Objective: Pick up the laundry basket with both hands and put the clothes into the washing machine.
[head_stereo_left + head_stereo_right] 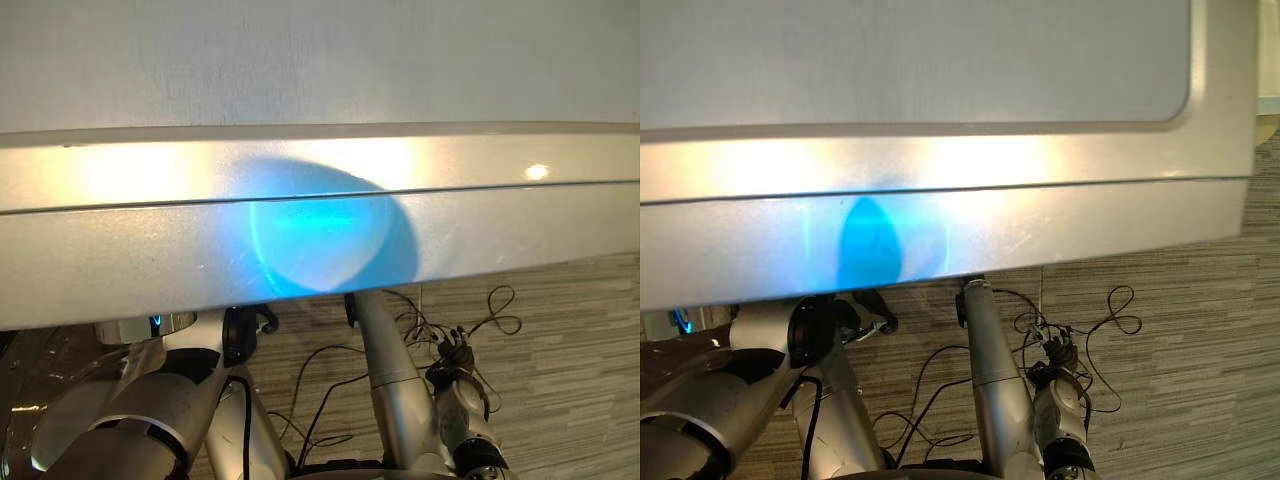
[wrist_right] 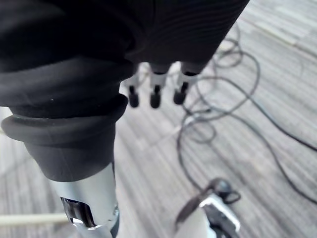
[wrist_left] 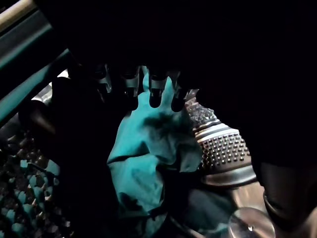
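Teal cloth (image 3: 143,163) is seen inside the drum (image 3: 225,153), bunched in a loose heap on the studded metal wall, with one fold riding up against the left hand (image 3: 130,84). Whether that fold is gripped or already let go cannot be told, as the hand is mostly lost in shadow. Just beside the heap, a ribbed paddle (image 3: 223,148) stands out from the drum wall.

From the head, the washer (image 1: 320,230) is shown as a broad silver band across the middle of the frame, lit with a blue glow, and the drum's mouth is hidden beneath that top edge. The right hand (image 2: 155,91) hangs well apart over the striped floor (image 2: 277,99), its fingers relaxed and nothing held.

Trouble is most likely at the withdrawal. If the raised fold is caught on the hand, the cloth could be dragged back out and dropped on the floor, or left draped over the drum's lip. A knock against the paddle or the opening is also possible, since the hand is deep inside and little can be checked from above. Any release would be better confirmed from the wrist camera before the arm is pulled back. Cloth is limp, so a light snag would be enough to carry it along.
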